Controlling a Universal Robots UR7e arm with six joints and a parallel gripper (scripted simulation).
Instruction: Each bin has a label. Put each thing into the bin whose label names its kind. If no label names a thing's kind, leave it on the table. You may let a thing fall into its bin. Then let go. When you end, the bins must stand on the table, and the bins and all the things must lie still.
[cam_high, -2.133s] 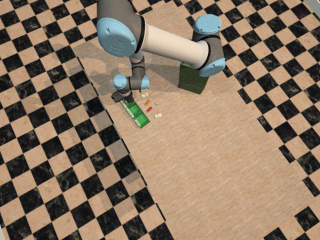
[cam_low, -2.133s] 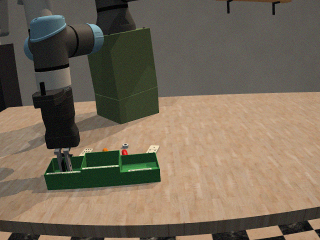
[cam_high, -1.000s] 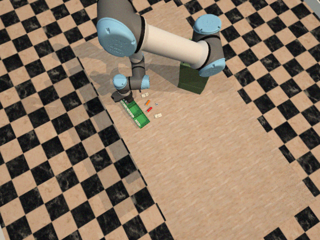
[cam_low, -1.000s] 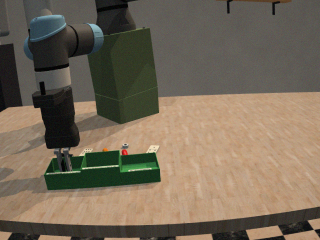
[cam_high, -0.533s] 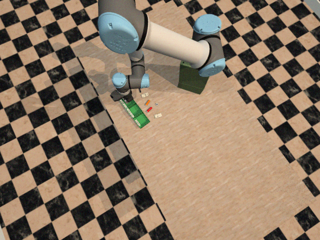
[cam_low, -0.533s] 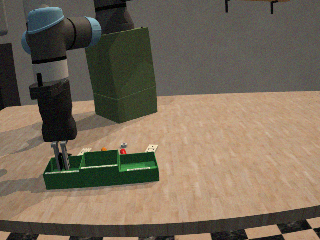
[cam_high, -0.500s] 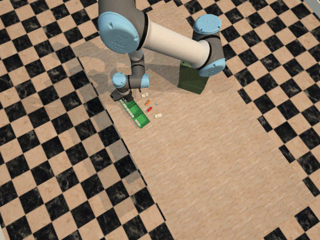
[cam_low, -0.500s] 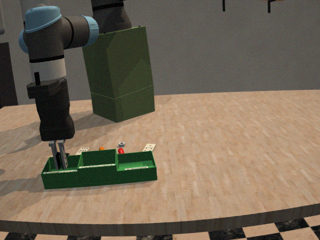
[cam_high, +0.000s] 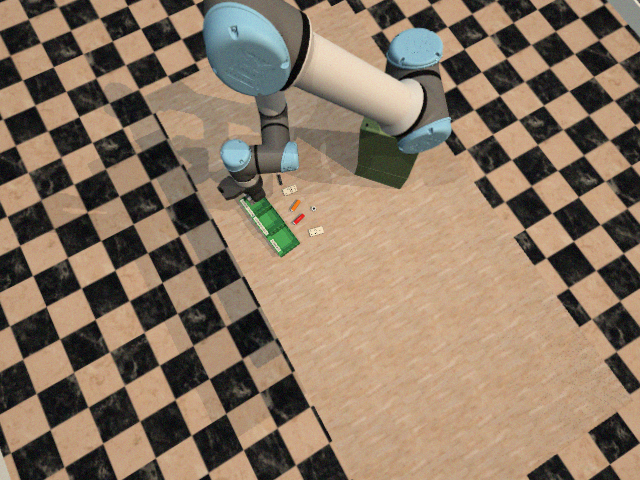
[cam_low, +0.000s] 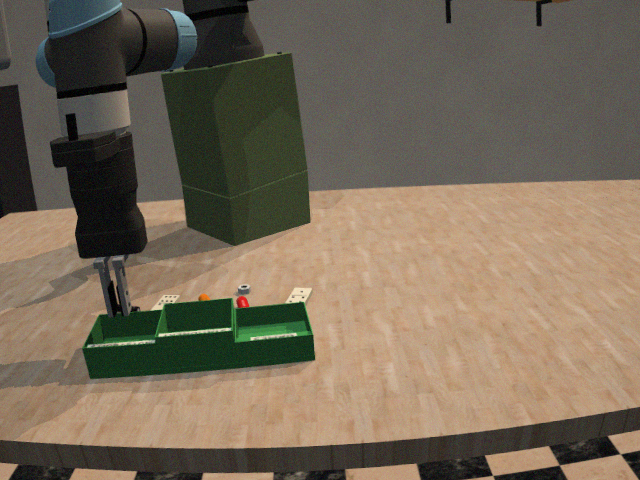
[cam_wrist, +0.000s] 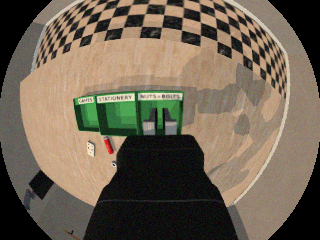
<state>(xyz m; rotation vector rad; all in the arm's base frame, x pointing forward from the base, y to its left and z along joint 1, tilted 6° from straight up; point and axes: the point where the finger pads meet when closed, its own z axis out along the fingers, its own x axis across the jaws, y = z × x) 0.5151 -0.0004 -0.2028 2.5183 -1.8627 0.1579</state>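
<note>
My gripper (cam_low: 118, 314) (cam_wrist: 160, 114) is narrowly open and empty, its tips over the NUTS+BOLTS bin (cam_low: 124, 360) (cam_wrist: 160, 96). The STATIONERY bin (cam_low: 196, 347) (cam_wrist: 116, 98) adjoins it, and the GAMES bin (cam_low: 276, 351) (cam_wrist: 85, 100) is beyond that. Nothing is visible in the bins; parts of their floors are hidden. Behind them lie a domino (cam_high: 290, 190) (cam_low: 168, 299), an orange piece with a grey end (cam_high: 295, 205) (cam_low: 204, 297), a red one (cam_high: 298, 219) (cam_low: 242, 301) (cam_wrist: 108, 145), a nut (cam_high: 313, 208) (cam_low: 244, 292), a second domino (cam_high: 315, 231) (cam_low: 300, 295) (cam_wrist: 90, 149) and a small black thing (cam_high: 279, 179) (cam_low: 135, 308).
The dark green pedestal (cam_high: 385, 160) (cam_low: 206, 155) of the arm stands behind the things. The table (cam_high: 413, 310) (cam_low: 439, 310) has its front edge close to the label side of the bins. The arm shades the NUTS+BOLTS end.
</note>
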